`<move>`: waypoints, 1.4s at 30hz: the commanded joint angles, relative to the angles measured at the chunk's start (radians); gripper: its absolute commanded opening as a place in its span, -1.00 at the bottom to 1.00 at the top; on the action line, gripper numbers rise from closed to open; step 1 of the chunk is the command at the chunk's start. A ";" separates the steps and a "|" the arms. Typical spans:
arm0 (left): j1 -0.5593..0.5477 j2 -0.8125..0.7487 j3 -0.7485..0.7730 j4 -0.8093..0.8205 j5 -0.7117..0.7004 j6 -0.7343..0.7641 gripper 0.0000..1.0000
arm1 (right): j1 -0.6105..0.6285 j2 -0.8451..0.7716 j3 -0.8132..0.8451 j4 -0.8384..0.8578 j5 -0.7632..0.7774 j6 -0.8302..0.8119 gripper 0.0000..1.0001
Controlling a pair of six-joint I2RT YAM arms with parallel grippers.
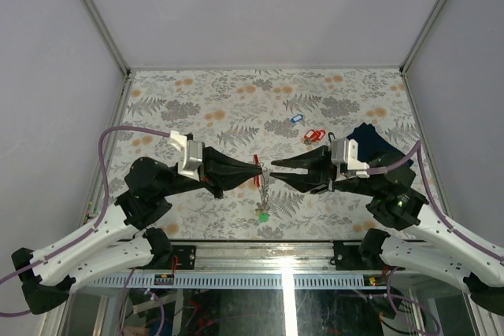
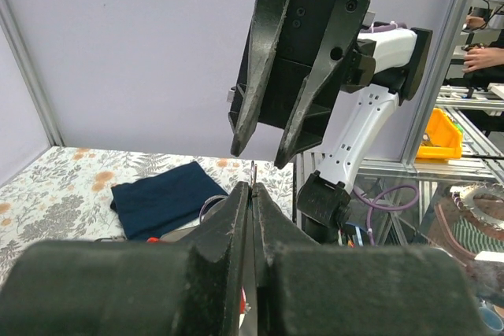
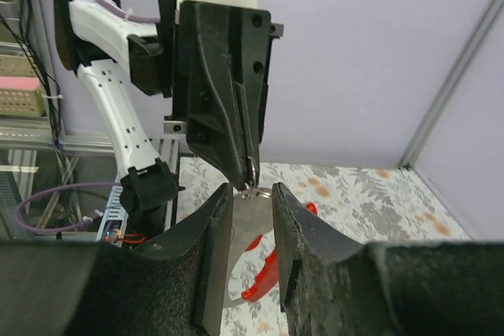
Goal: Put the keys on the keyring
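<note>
Top external: tools meet tip to tip over the worktop's [image 1: 197, 100] middle
left tool [image 1: 260, 165]: clamped shut on the keyring [image 3: 253, 189]; red-tag key [image 1: 257, 181] and green-tag key [image 1: 263, 214] hang from it
right tool [image 1: 274, 171]: jaws apart; gripping nothing
loose keys [image 1: 314, 136]: toward far right corner; beside navy cloth [image 1: 372, 138]

keys [image 1: 265, 191]: silvery metal | red tags [image 1: 314, 136]: glossy plastic | cloth [image 2: 169, 198]: matt navy fabric | left pincer [image 2: 252, 189]: matt black plastic
</note>
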 commanded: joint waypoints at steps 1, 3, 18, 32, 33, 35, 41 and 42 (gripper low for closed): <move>0.002 0.002 0.017 0.116 0.017 -0.015 -1.00 | 0.003 0.020 0.004 0.145 -0.092 0.034 -0.35; 0.003 0.005 0.022 0.112 0.024 -0.013 -1.00 | 0.005 0.029 0.005 0.141 -0.096 0.038 -0.36; 0.002 0.000 0.041 0.091 0.058 0.001 -1.00 | 0.004 0.059 0.001 0.142 -0.120 0.049 -0.54; 0.002 -0.012 0.049 0.081 0.057 0.006 -1.00 | 0.004 0.066 -0.018 0.163 -0.129 0.076 -0.77; 0.002 -0.012 0.049 0.083 0.057 0.006 -1.00 | 0.004 0.068 -0.019 0.165 -0.131 0.077 -0.82; 0.002 -0.015 0.049 0.083 0.057 0.006 -1.00 | 0.004 0.074 -0.018 0.167 -0.131 0.077 -0.93; 0.001 -0.016 0.069 0.041 0.068 0.026 -0.87 | 0.004 0.089 0.046 0.017 -0.143 -0.038 -1.00; 0.002 -0.014 0.080 0.010 0.075 0.041 -0.77 | 0.004 0.092 0.080 -0.057 -0.143 -0.088 -1.00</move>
